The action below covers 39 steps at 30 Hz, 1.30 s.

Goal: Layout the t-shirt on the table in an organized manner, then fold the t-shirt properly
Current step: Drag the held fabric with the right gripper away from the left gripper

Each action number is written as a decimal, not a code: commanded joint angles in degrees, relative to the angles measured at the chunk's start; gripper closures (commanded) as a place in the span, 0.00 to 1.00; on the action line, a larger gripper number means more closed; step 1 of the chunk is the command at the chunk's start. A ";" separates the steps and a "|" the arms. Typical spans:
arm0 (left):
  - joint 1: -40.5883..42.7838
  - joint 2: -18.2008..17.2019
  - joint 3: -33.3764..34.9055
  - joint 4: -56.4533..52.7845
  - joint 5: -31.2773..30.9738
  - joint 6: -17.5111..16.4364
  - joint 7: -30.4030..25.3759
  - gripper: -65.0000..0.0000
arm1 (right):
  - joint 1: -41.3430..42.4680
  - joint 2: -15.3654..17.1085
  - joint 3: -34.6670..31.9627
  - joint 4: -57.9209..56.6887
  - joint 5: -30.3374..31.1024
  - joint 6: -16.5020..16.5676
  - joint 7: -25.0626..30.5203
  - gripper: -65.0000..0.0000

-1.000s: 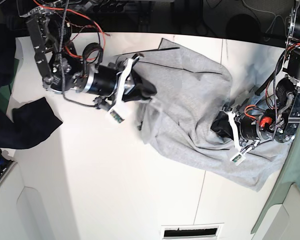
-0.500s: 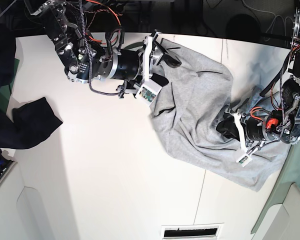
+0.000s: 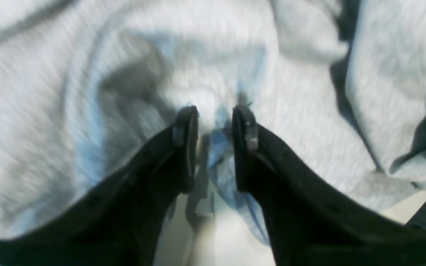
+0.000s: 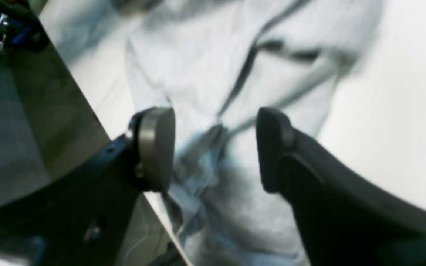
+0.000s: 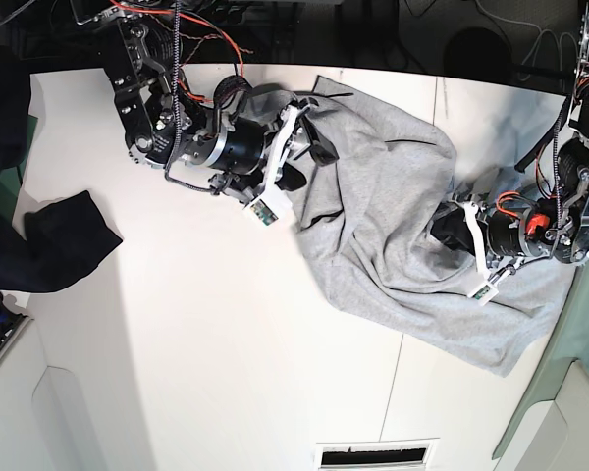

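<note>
Grey t-shirt (image 5: 393, 196) lies bunched on surface (image 5: 226, 373); left tool (image 3: 215, 122) is part open above a thin fold, right tool (image 4: 215, 147) is released over the far edge, so a pull likely slips the fold.

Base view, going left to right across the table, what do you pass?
dark cloth → right gripper → t-shirt → left gripper, all on the white table.
</note>
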 commanded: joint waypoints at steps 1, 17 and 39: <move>-0.92 -0.94 -0.37 0.81 -0.79 -0.49 -1.07 0.73 | 0.46 -0.04 0.00 -0.39 0.85 0.44 1.11 0.47; 0.68 -0.94 -0.37 0.81 -0.74 -0.49 -1.20 0.73 | 0.02 -3.72 -1.14 -5.75 5.25 4.46 1.75 0.75; 5.44 -0.94 -0.39 0.81 -0.11 -0.49 -2.10 0.73 | 0.17 -4.92 9.22 13.35 1.31 4.44 6.43 1.00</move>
